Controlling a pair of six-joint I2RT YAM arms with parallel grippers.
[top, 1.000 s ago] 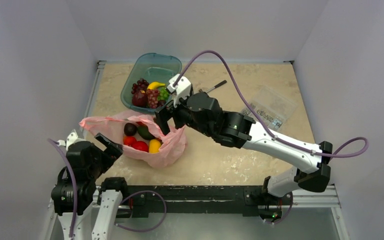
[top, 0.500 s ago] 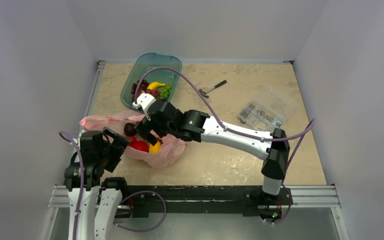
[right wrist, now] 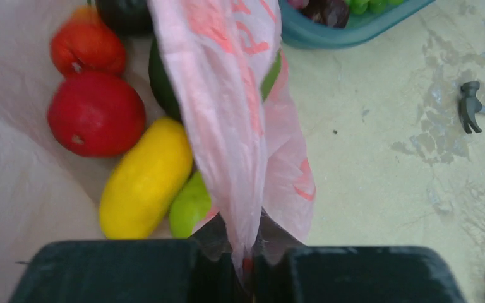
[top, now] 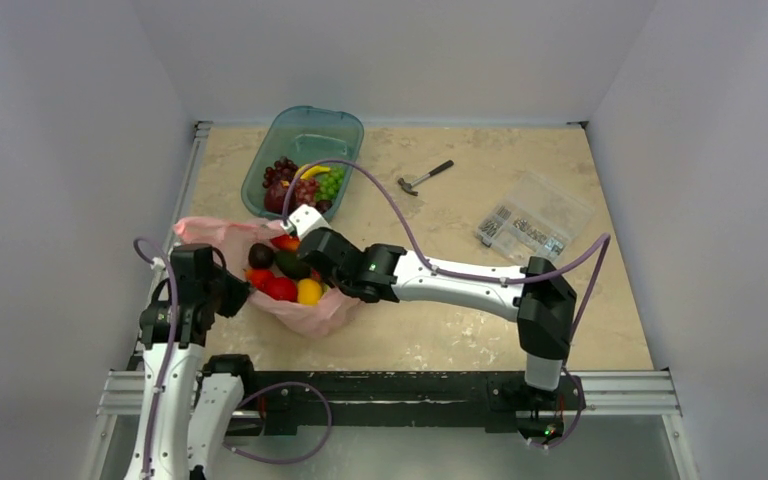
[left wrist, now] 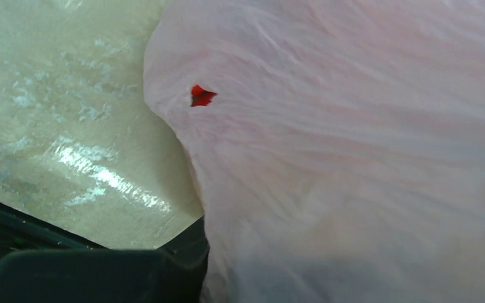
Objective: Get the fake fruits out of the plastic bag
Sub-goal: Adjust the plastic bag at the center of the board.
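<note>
Pink plastic bag [top: 312, 314] now pinched by right pincer [right wrist: 246, 255]; left pincer [top: 232, 297] has closed.

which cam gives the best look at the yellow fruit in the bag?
Right wrist: the yellow fruit lies large and sharp inside the plastic bag, next to a red fruit. Top external shows it only as a small yellow spot. Left wrist shows just the bag's outer skin; the fruit is hidden.

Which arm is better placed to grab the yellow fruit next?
Right, probably: the right gripper pinches the thin pink plastic bag beside the yellow oval fake fruit; the left gripper grips the bag's outer side.
</note>
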